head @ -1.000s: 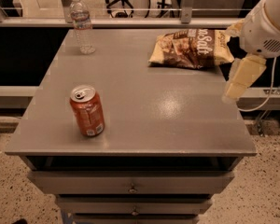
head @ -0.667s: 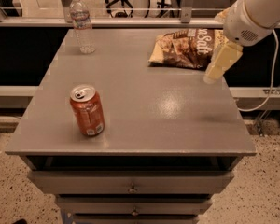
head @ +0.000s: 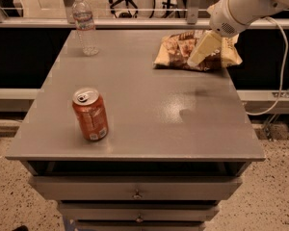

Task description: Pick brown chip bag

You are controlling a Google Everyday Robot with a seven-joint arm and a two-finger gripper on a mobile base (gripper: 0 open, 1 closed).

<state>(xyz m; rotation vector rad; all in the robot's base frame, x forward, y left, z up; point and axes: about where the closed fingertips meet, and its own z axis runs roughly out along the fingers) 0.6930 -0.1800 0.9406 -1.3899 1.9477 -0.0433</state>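
The brown chip bag (head: 173,52) lies flat at the far right of the grey table top (head: 144,95), dark brown in the middle with tan ends. My gripper (head: 196,57) hangs from the white arm that comes in from the upper right. It points down and to the left, in front of the middle of the bag, and hides part of it. It does not touch the bag.
An orange soda can (head: 90,114) stands upright at the front left. A clear plastic water bottle (head: 85,25) stands at the far left corner. Drawers sit under the table top. A white cable hangs off the right side.
The arm has swung left from beyond the table's right edge, and the gripper now sits over the middle of the chip bag. The bag, can and bottle have not moved.
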